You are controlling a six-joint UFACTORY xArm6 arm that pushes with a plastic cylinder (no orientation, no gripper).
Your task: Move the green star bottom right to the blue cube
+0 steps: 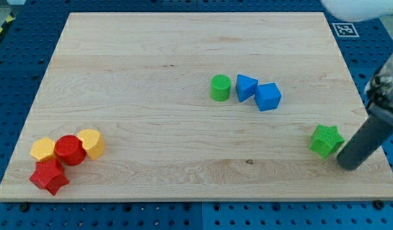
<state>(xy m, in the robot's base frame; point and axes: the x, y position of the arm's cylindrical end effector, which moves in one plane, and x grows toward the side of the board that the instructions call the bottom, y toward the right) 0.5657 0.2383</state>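
Here I am at the lower right of the frame, my dark rod leaning in from the right edge, and my tip [351, 164] is planted on the pale wooden surface [151, 115] just to the right of the green star-shaped block [326, 140]. There is no pincer on this arm, so nothing opens, nothing closes, nothing is held; the tip either pushes or it doesn't. Right now it sits close beside the star, slightly lower in the frame, and I cannot tell whether it is touching the star's edge or standing just off it.

The blue cube block [268, 96] waits up and to the left of the star, a little right of centre, with a blue wedge-like block [246, 87] touching its left side and a green cylinder block [220, 87] just beyond that.

This is the relation that matters: the star lies up-left of my tip, and the cube lies up-left of the star. The three are roughly in line, so a push up and leftward looks well set up. The star already sits to the cube's lower right, but well apart, so the job reads as closing that gap without bumping the cube.

Far off at lower left, two yellow blocks [90, 142], a red cylinder [69, 150] and a red star [49, 176] cluster together, out of play.
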